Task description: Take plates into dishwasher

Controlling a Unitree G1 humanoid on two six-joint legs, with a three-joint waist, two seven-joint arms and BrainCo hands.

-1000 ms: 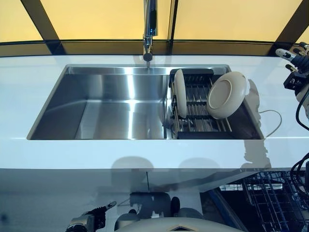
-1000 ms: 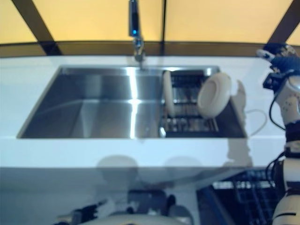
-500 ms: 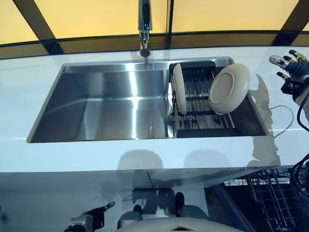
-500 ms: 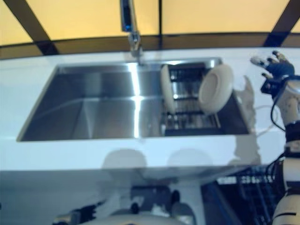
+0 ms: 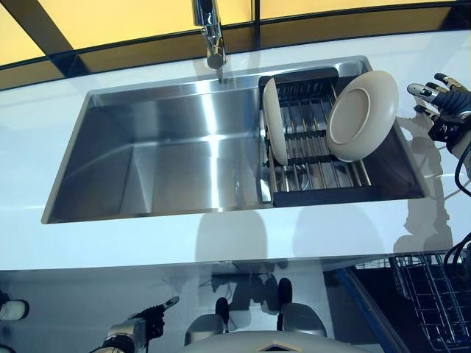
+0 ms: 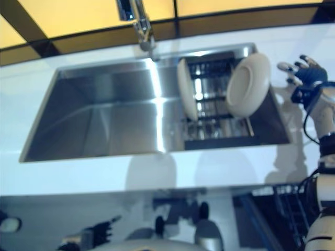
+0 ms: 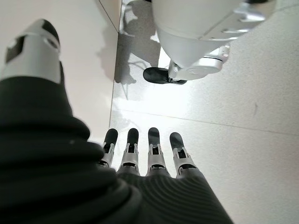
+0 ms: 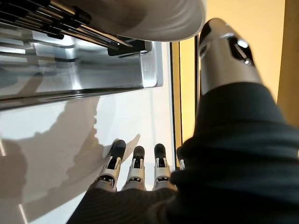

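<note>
- Nearest us, low at the left, our left hand hangs over the floor, fingers straight, empty.
- Near right, the dishwasher rack sits below the counter.
- Farther, in the sink's rack, two plates stand on edge: thin plate left, big plate right.
- Our right hand, fingers spread and empty, hovers just right of the big plate; we judge it the farther hand.

Sink layout
Rack sits in the sink's right end with two plates: one left, one right; faucet behind.
</note>
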